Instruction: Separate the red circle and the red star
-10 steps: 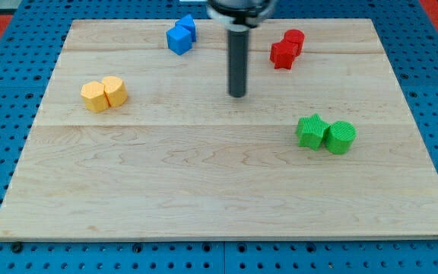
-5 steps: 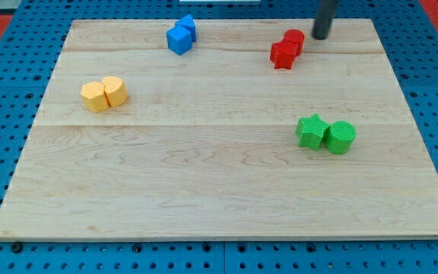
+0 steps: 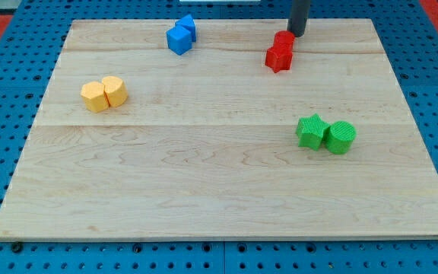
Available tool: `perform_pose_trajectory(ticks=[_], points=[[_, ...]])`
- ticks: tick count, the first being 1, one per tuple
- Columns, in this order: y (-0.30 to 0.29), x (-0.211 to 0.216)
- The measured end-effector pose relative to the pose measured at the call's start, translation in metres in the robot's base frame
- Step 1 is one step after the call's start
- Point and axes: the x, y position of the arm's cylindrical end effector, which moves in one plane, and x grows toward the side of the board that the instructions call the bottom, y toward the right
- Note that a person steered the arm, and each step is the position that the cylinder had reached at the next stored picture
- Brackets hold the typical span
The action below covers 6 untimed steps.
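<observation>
The red circle (image 3: 285, 39) and the red star (image 3: 277, 57) sit together near the view's top right of the wooden board, touching, the star just below and left of the circle. My tip (image 3: 297, 33) is at the view's top, right against the circle's upper right side.
Two blue blocks (image 3: 181, 34) touch each other at the top centre-left. A yellow pair (image 3: 103, 93) sits at the left. A green star (image 3: 311, 131) and a green circle (image 3: 341, 137) sit at the right. The board's far edge (image 3: 341, 20) runs just above my tip.
My tip went from the board's middle up to the top right, then came left against the red circle. The red pair has shifted slightly down and left.
</observation>
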Motion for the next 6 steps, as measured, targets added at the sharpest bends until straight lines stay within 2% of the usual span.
perform_pose_trajectory(ticks=[1, 2, 3, 4, 6], points=[[-0.014, 0.003], [-0.056, 0.012], [-0.024, 0.026], [0.045, 0.034], [-0.016, 0.072]])
